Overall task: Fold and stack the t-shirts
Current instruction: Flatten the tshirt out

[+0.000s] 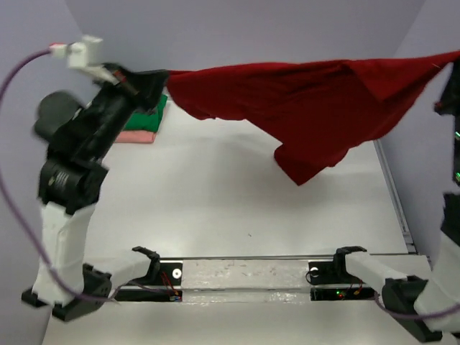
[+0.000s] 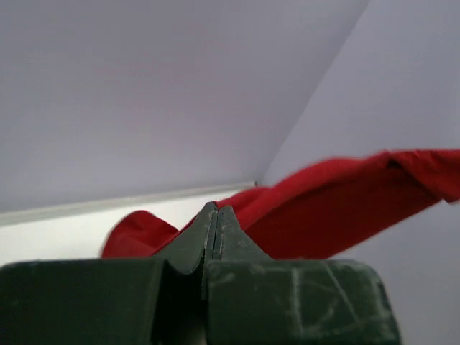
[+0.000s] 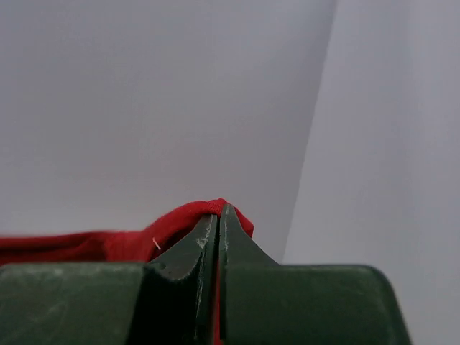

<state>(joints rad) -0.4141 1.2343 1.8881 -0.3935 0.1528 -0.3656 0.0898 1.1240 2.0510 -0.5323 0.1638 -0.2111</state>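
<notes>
Two of the three t-shirts look already finished. The green t-shirt (image 1: 159,113) lies folded on top of the pink t-shirt (image 1: 136,136), near the far left corner of the table (image 1: 215,201), and both are partly hidden behind the left arm (image 1: 86,144). The third one, the dark red t-shirt (image 1: 302,100), is not folded yet. It hangs in the air over the far part of the table, stretched between the two grippers, and it does not seem to touch the table. Its upper edge runs almost straight from left to right. A loose part hangs down to the right of the middle; I cannot tell if this is a sleeve or a corner.

In my judgement the last part of the task remains: to lay the red shirt flat, fold it, and put it on the stack in the corner.

The left arm is lifted high and reaches toward the far left corner. The left gripper (image 2: 217,213) has its fingers pressed together, with the red cloth coming out just behind the tips, so it pinches one end of the shirt. The right arm (image 1: 454,151) is raised at the right edge and mostly cut off in the top view. The right gripper (image 3: 220,213) is also pressed together, with red cloth visible in the thin gap between its fingers.
</notes>
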